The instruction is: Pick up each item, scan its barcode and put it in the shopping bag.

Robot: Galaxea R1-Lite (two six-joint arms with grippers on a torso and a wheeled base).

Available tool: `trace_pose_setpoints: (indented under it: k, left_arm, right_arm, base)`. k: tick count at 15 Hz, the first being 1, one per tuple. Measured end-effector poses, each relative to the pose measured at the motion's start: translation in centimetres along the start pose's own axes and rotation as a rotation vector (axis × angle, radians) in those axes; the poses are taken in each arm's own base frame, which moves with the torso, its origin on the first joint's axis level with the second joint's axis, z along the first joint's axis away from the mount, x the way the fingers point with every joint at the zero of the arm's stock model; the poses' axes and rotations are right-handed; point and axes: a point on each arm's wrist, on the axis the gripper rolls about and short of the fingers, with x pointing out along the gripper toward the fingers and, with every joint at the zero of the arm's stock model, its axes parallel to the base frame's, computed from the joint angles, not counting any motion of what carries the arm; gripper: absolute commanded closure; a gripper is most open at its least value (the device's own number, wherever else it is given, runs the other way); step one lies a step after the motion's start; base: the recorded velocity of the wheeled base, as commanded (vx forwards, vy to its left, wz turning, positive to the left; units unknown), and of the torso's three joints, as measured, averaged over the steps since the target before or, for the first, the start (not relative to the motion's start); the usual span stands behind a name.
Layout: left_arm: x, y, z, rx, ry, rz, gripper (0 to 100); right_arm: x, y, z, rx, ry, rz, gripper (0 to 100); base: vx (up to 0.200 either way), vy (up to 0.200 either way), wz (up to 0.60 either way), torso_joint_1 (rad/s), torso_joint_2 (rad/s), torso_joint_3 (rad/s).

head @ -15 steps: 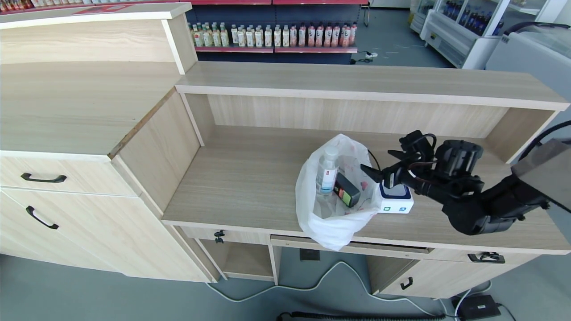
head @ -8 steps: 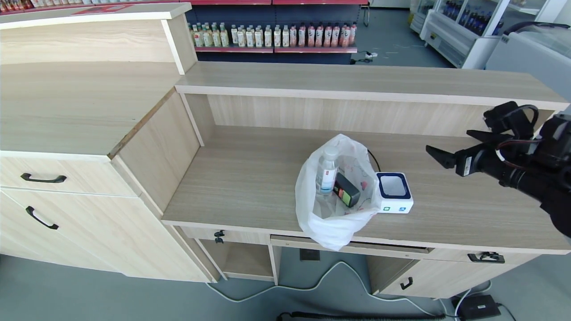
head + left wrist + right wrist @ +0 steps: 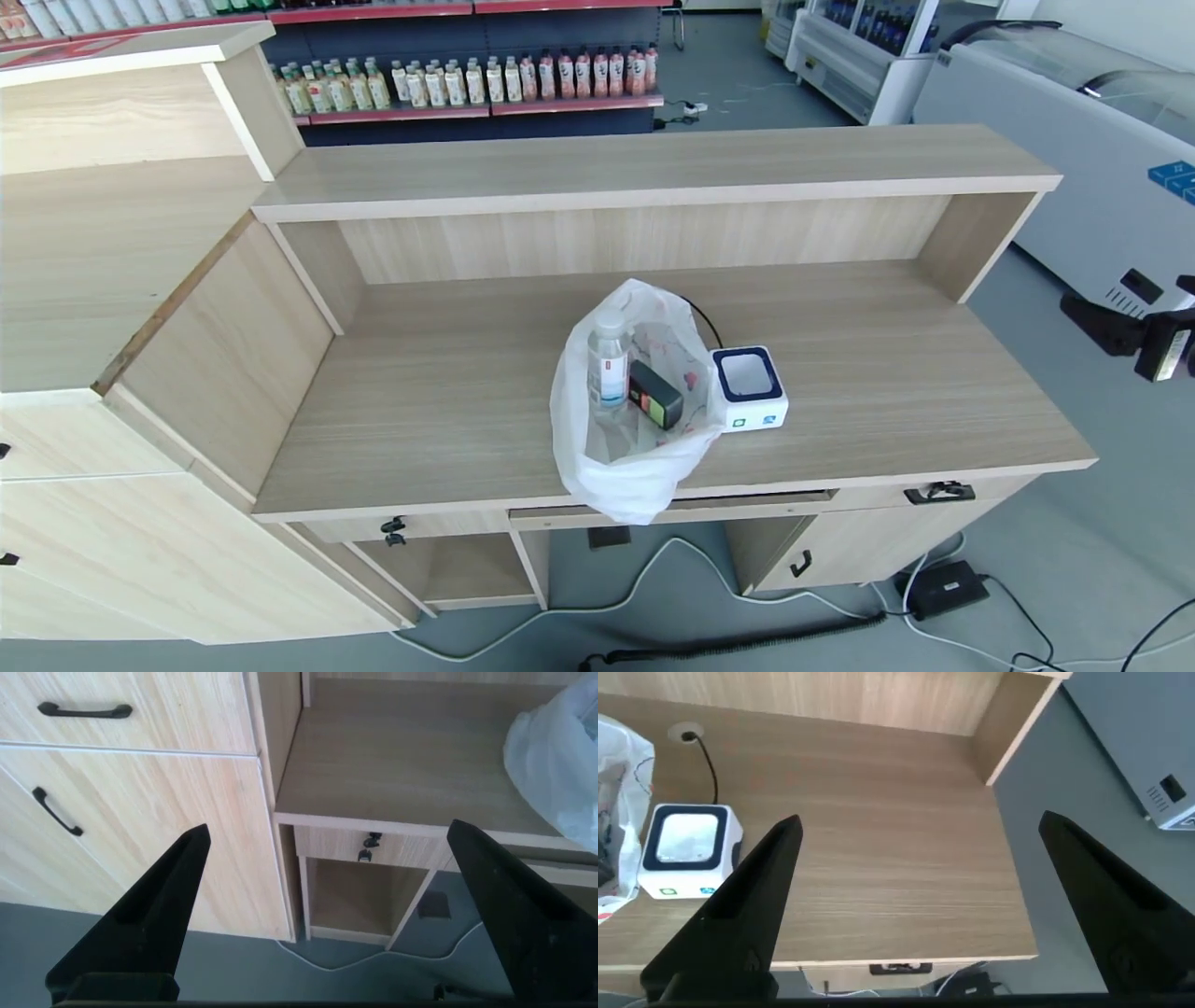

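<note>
Bottle and box in shopping bag; left end effector and right end effector wide, empty.

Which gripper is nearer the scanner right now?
Right. The right gripper hangs open off the counter's right end, facing the scanner. The left gripper is open, high before the counter's left front, with the shopping bag between it and the scanner.

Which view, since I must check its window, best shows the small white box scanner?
The head view: the small white box scanner stands whole, window up, beside the white plastic bag. The right wrist view has it too, off-centre; the left wrist view faces pale wooden drawers.
</note>
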Motion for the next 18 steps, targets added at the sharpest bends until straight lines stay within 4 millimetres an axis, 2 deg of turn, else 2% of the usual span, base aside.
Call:
trace_pose_setpoints:
  k: [3, 5, 8, 11, 14, 18]
  left_arm:
    - [0.0, 0.0, 0.0, 0.000, 0.000, 0.000, 0]
    - [0.0, 0.0, 0.0, 0.000, 0.000, 0.000, 0]
    - [0.0, 0.0, 0.0, 0.000, 0.000, 0.000, 0]
    - [0.0, 0.0, 0.0, 0.000, 0.000, 0.000, 0]
    - [0.0, 0.0, 0.0, 0.000, 0.000, 0.000, 0]
    - [0.0, 0.0, 0.0, 0.000, 0.000, 0.000, 0]
  right_arm:
    - [-4.7, 0.9, -0.3, 0.034, 0.002, -0.048, 0]
    - [-8.7, 2.3, -1.0, 0.059, 0.008, -0.086, 0]
    - [-15.1, 5.2, -4.0, 0.091, 0.063, -0.122, 0]
    - [-20.1, 7.5, -8.0, 0.107, 0.189, -0.142, 0]
    - [-23.3, 8.3, -11.0, 0.127, 0.209, -0.176, 0]
    - [-24.4, 8.5, -11.6, 0.216, 0.116, -0.180, 0]
  base:
    - [0.000, 0.000, 0.00, 0.000, 0.00, 0.000]
    - [0.000, 0.000, 0.00, 0.000, 0.00, 0.000]
    - [0.000, 0.000, 0.00, 0.000, 0.00, 0.000]
    - [0.000, 0.000, 0.00, 0.000, 0.00, 0.000]
    - [0.000, 0.000, 0.00, 0.000, 0.00, 0.000]
    - [0.000, 0.000, 0.00, 0.000, 0.00, 0.000]
